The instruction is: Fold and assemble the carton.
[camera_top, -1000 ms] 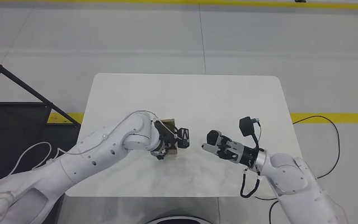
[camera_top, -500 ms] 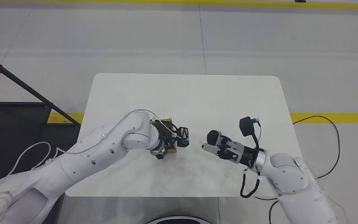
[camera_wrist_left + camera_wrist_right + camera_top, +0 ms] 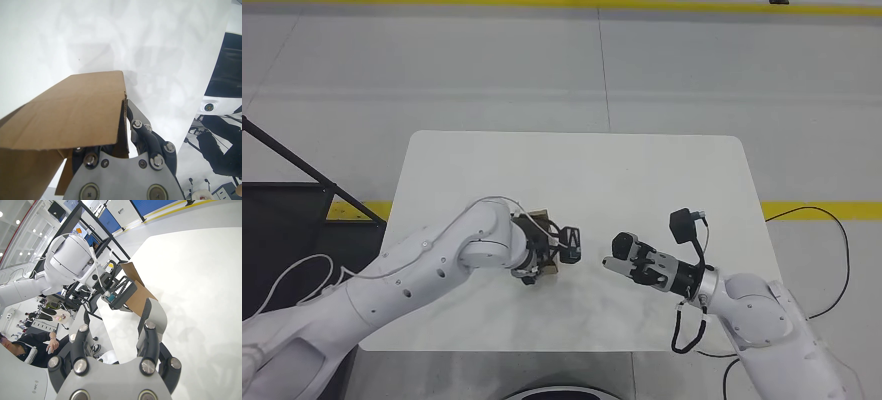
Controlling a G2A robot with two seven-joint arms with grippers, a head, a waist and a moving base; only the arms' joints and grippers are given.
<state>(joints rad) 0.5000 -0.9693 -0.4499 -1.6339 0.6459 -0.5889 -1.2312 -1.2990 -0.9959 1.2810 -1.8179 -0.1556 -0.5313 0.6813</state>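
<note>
Brown corrugated carton [image 3: 542,219], partly folded, on the white table [image 3: 672,180], just toward the robot's left of the middle. Matte kraft faces, flat and rectangular, with a pressed crease along one long panel. Fluted core bare at a cut edge. One flap raised and angled away from the rest.

Left gripper [image 3: 122,117] opening around the carton at that cut edge. One smooth grey metal finger [image 3: 137,115], wedge-shaped, beside the outer side of the wall, with black links and round bolt heads behind it. Other finger hidden by the panel, probably on the inner side. In the right wrist view, the same gripper pointing down at the tabletop, brown cardboard right against it.

Right gripper [image 3: 614,252] just toward the robot's right of the table's middle, well above the surface, facing the left one. Apart from the carton, a strip of bare table between. Released: two curved grey fingers [image 3: 154,311] spread wide, ribbed black strips along their edges, over bare tabletop.

Tabletop smooth and matte, rounded at the corners.
</note>
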